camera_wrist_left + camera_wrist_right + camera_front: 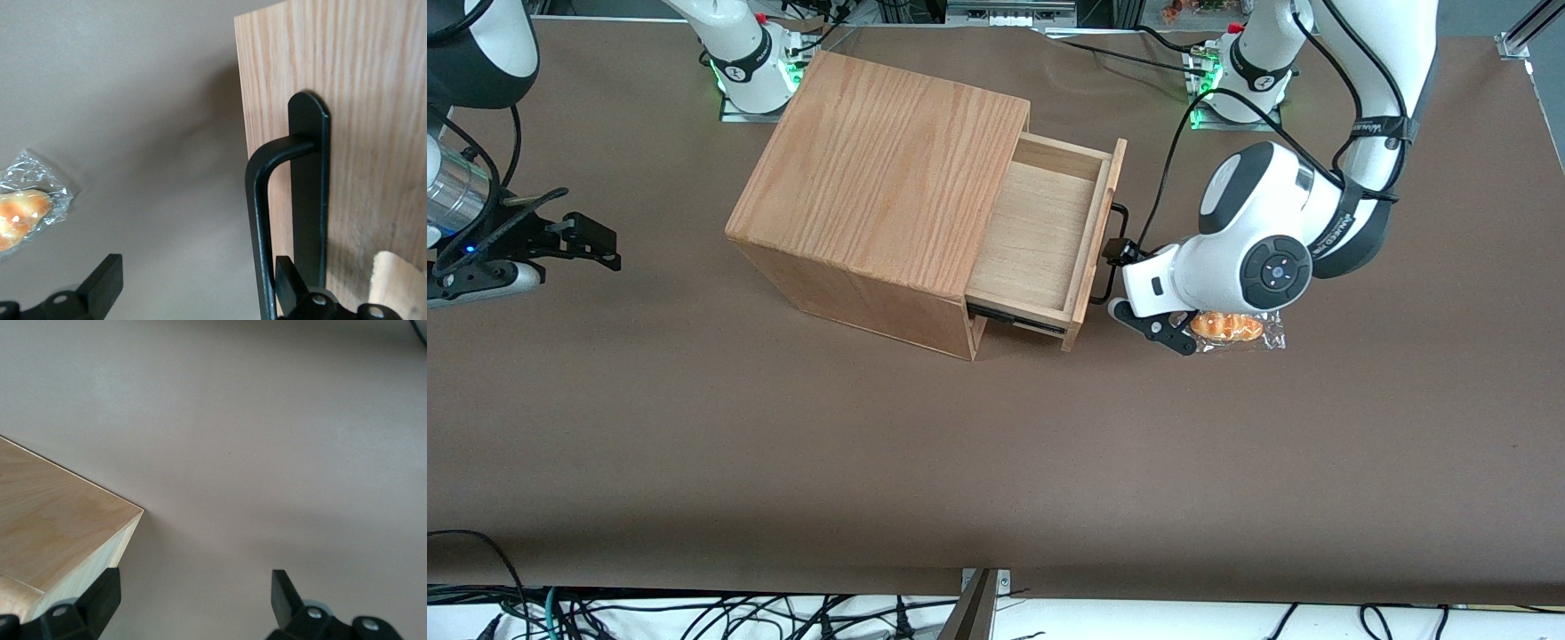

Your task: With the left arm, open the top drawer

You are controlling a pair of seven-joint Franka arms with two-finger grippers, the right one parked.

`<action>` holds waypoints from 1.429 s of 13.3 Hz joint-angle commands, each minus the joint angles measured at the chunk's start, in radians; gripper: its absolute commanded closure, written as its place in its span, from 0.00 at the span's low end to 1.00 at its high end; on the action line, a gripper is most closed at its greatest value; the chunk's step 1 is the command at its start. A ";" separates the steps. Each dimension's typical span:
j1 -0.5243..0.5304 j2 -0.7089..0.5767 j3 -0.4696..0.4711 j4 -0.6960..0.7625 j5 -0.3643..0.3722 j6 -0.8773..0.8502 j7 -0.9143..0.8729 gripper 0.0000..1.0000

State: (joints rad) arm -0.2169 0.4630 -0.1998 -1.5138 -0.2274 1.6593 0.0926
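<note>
Gripper [1129, 289] spread open around handle [261, 200] of pulled-out top drawer [1040, 236], fingertips in view, wrapped bun [1227, 326] half-hidden.

Wrapped pastry [1232, 328] crowds the open gripper [1134, 289] beside the handle [1110, 253].

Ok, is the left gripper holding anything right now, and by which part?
Nothing is clamped: the black two-finger gripper is open, one finger hooked inside the thin black wire handle of the pulled-out light-wood top drawer.

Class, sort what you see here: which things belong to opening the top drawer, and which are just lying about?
Belong to the job:
top drawer, pulled out of the wooden box
black handle on its front panel
left arm's end effector, open, one finger hooked inside the handle

Just lying about:
wrapped bread on the table, beneath the left arm
</note>
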 commanded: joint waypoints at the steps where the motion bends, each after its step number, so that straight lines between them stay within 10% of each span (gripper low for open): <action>1: 0.034 -0.029 -0.004 -0.009 0.040 -0.032 0.061 0.00; 13: 0.036 -0.130 -0.001 0.017 0.025 -0.122 0.049 0.00; 19: 0.200 -0.224 0.005 0.092 0.040 -0.282 0.047 0.00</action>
State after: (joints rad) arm -0.0605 0.2589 -0.1880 -1.4455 -0.2267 1.4245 0.1350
